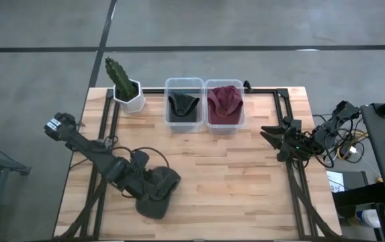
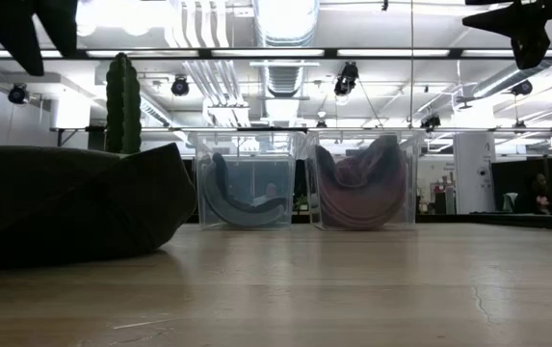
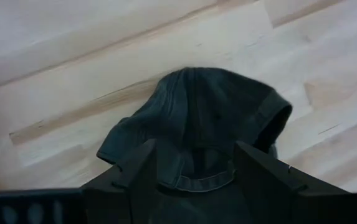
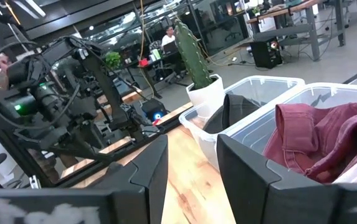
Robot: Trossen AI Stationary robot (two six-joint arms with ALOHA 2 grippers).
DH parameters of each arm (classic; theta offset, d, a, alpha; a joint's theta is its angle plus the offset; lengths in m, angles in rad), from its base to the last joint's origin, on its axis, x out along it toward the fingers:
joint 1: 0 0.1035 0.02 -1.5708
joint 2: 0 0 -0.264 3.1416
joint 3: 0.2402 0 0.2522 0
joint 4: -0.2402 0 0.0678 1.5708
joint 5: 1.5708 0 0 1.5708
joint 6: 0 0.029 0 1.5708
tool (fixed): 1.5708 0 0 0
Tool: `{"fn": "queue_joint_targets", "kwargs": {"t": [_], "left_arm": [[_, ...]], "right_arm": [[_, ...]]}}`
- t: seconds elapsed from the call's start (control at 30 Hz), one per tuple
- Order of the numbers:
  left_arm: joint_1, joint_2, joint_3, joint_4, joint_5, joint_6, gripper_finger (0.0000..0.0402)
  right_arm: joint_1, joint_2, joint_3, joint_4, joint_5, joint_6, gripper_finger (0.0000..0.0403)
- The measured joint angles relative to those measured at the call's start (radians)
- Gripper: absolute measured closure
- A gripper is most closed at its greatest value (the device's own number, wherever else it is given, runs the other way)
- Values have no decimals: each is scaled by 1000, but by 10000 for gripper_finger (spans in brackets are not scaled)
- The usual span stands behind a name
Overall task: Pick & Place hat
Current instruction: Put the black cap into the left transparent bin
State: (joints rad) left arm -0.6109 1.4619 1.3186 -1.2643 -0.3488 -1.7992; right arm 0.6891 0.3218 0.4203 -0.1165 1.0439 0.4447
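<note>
A dark green hat (image 1: 160, 196) lies on the wooden table near its front edge; it also shows in the low view (image 2: 64, 202) and in the left wrist view (image 3: 197, 112). My left gripper (image 3: 194, 165) is open right above it, one finger on either side of its rim. In the low view the fingertips (image 2: 25, 48) are clear above the hat. My right gripper (image 1: 273, 136) is open and empty, raised at the table's right side, pointing left. Another dark hat (image 1: 183, 106) lies in the left clear bin, and a maroon hat (image 1: 224, 101) in the right one.
The two clear bins (image 1: 184, 84) (image 1: 224, 124) stand side by side at the table's far edge. A cactus in a white pot (image 1: 126, 87) stands to their left. Black frame rails (image 1: 293, 181) run along the table's sides. Bare wood lies in the middle.
</note>
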Motion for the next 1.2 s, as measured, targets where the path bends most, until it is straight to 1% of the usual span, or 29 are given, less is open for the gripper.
{"fn": "queue_joint_targets", "kwargs": {"t": [0.3,0.63,0.83,1.1,1.2], "left_arm": [[-6,43,-3,3,0,25,200],[-6,68,-18,-1,1,24,200],[-6,70,-18,-1,61,41,199],[-6,70,-18,-1,63,66,199],[-6,70,-26,0,63,74,190]], "right_arm": [[0,0,0,0,0,8,280],[0,0,0,0,0,16,274],[0,0,0,0,0,16,282],[0,0,0,0,0,16,275],[0,0,0,0,0,16,273]]}}
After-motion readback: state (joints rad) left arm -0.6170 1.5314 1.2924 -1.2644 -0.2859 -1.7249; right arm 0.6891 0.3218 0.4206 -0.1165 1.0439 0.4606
